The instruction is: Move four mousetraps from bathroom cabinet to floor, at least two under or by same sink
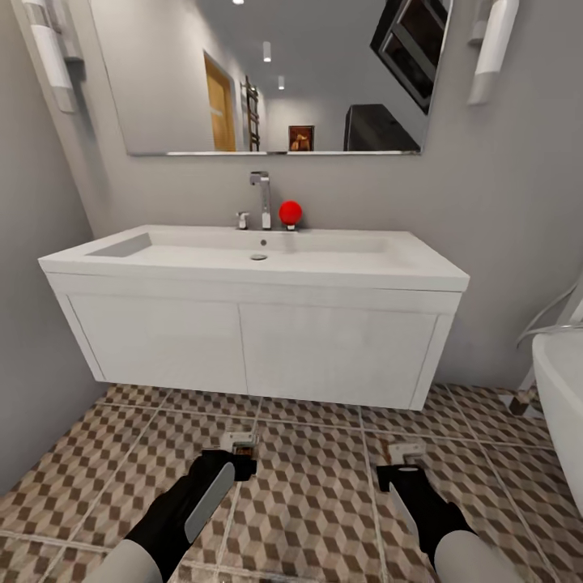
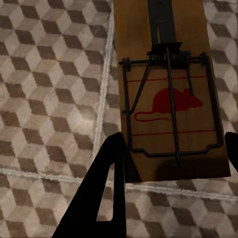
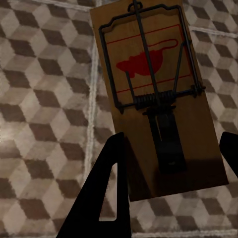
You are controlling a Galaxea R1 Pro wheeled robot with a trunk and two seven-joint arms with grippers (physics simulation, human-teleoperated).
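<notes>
I hold two mousetraps well above the bathroom floor [image 1: 316, 510], in front of the sink [image 1: 202, 257]. Each is a brown wooden board with a wire spring and a red mouse print. My left gripper [image 1: 236, 460] [image 2: 173, 144] is shut on one mousetrap [image 2: 168, 99] [image 1: 240, 441], its fingers pressing the board's two long sides. My right gripper [image 1: 399, 471] [image 3: 173, 139] is shut the same way on the other mousetrap [image 3: 153, 89] [image 1: 405, 450]. Neither trap throws a visible shadow on the tiles beneath. The cabinet is out of view.
The white vanity unit [image 1: 243, 340] hangs off the wall with open floor under it. A chrome tap [image 1: 261, 198] and a red ball-shaped object [image 1: 290, 212] stand on the basin's back edge. A white bathtub [image 1: 563, 405] stands at the right, a grey wall [image 1: 32, 324] at the left.
</notes>
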